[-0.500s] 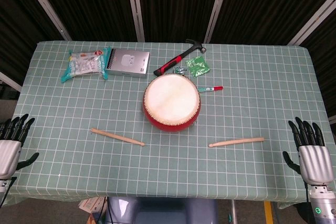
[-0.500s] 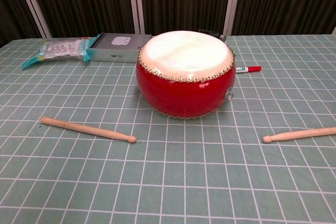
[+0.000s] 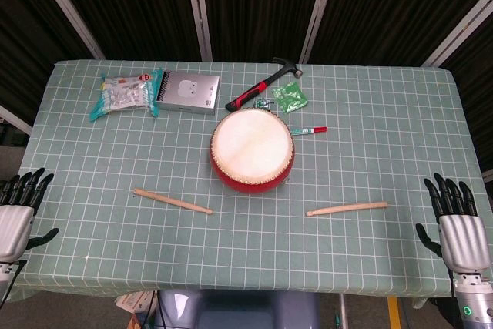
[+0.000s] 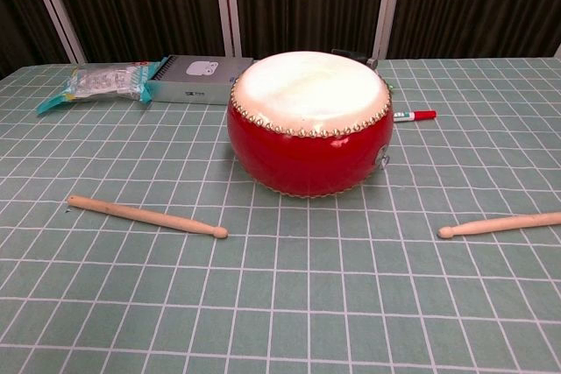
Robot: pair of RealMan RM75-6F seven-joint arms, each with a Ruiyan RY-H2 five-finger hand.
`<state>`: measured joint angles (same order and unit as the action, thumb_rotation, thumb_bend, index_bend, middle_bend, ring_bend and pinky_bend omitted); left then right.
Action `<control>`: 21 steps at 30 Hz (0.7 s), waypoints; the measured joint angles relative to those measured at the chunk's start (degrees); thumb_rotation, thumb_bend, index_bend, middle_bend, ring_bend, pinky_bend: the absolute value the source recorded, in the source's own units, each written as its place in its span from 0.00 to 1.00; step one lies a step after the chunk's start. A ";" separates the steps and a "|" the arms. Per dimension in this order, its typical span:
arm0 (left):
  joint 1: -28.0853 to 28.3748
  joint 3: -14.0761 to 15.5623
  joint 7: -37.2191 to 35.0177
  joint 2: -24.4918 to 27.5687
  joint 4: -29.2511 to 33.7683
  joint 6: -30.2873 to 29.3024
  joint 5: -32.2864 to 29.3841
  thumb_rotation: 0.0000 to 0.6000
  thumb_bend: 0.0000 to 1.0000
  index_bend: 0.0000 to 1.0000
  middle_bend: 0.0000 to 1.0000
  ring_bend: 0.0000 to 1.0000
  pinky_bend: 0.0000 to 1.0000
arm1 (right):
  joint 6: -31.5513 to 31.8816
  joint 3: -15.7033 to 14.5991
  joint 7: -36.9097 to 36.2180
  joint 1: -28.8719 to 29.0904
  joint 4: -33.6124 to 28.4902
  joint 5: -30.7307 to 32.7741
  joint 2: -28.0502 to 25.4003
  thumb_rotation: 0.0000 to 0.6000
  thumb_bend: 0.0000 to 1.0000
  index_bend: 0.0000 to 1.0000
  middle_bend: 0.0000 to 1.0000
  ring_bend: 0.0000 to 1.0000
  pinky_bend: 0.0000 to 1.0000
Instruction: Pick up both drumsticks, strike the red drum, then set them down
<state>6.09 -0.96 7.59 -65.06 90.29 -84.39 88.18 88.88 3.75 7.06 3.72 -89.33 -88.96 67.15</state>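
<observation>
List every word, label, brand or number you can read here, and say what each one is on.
None can be read.
Clear packet: red and coloured print, too blurred.
Grey box: shows a picture; any print too small.
Green packet: markings too small.
Red marker: no legible label.
Red drum, both drumsticks, hammer: no text visible.

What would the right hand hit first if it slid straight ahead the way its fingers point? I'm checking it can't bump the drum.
Probably nothing: the right hand points along the table's right edge, well clear of the right drumstick and red drum.
</observation>
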 measured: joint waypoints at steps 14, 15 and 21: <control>4.28 -2.23 3.76 0.06 2.34 4.81 -1.67 1.00 0.23 0.40 0.96 0.99 1.00 | -0.79 -0.23 0.54 -0.18 -0.88 0.71 -0.39 1.00 0.34 0.00 0.00 0.00 0.04; 4.87 -2.61 4.15 -0.23 2.33 5.69 -2.04 1.00 0.23 0.42 0.98 1.00 1.00 | -0.82 -0.22 0.65 -0.13 -0.93 0.64 -0.42 1.00 0.34 0.00 0.00 0.00 0.04; 10.74 -5.34 9.28 -3.58 2.06 13.97 -6.61 1.00 0.25 0.49 1.00 1.00 1.00 | -1.29 -0.09 0.26 0.04 -1.13 1.02 -0.70 1.00 0.34 0.00 0.00 0.00 0.04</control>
<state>16.83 -6.30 16.87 -68.63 92.36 -70.42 81.57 87.59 3.66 7.33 3.76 -90.46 -87.95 66.45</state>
